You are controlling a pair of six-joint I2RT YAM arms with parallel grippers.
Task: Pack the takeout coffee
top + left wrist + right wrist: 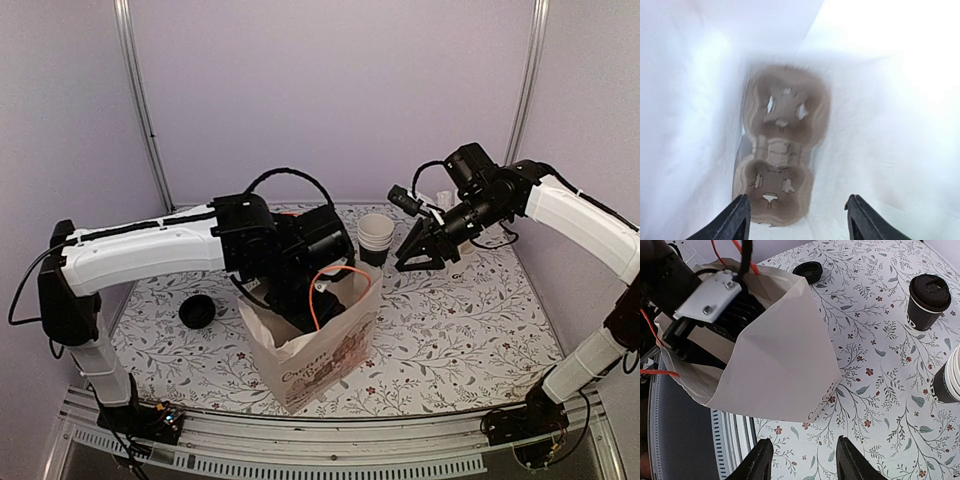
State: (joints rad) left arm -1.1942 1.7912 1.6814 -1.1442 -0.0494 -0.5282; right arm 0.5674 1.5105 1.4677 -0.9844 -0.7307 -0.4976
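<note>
Left wrist view: the left gripper [797,204] stands wide and holds nothing, inside the white paper bag [880,125]. Below it a pulp cup carrier [782,145] lies on the bag floor. The right gripper [804,445] is partly apart and unloaded above the floral table [880,405], with the bag just ahead. The takeout coffee [929,300] stands lidded and upright, well beyond that gripper and outside the bag. The walls [330,90] are lilac.

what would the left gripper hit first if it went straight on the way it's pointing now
Most likely the brown moulded-pulp two-cup carrier at the bottom of the white paper bag. The left gripper points down into the bag, open and empty, nothing before the carrier. Depth is unclear.
</note>
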